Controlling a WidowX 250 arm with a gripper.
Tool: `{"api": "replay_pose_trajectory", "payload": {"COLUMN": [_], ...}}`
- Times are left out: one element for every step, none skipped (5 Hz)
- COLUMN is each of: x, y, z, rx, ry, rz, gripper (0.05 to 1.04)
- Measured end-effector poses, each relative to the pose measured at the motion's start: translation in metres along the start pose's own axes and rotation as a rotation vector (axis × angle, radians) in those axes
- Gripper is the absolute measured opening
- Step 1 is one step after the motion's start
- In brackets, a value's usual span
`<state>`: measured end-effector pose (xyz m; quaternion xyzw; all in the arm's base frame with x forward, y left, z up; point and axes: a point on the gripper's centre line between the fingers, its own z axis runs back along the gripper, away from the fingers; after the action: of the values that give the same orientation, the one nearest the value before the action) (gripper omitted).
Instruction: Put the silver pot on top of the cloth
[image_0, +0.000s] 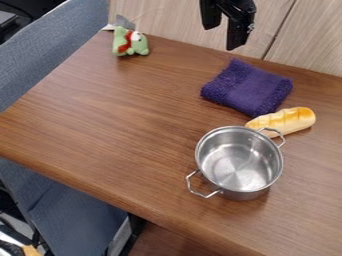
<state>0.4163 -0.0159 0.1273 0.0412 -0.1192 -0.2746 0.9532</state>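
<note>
The silver pot (238, 161) stands upright on the wooden table, right of centre, its two wire handles pointing to the lower left and upper right. Farther back, a folded purple cloth (248, 88) lies flat, apart from the pot. My gripper (222, 35) hangs at the top edge of the view, beyond the cloth and well away from the pot. Its two fingers are spread open and hold nothing.
A toy bread loaf (284, 121) lies between the cloth and the pot, close against the pot's far handle. At the table's back left corner sits a green plush toy (129, 42). The wooden table (113, 120) has its front edge running down to the lower right.
</note>
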Motion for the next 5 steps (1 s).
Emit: {"api": "replay_pose_trajectory", "payload": {"x": [-0.005,-0.014,-0.016,-0.034,-0.051], "y": [-0.003,-0.011,-0.023,-0.041,-0.065], "z": [-0.015,-0.018,0.000,0.004,0.000], "rx": [-0.021,-0.037,-0.043,-0.050,-0.055], "ry": [0.036,0.053,0.033,0.061,0.091], "rz": [0.007,0.031,0.025,0.029,-0.020], "gripper": [1.000,1.000,1.000,1.000,1.000]}}
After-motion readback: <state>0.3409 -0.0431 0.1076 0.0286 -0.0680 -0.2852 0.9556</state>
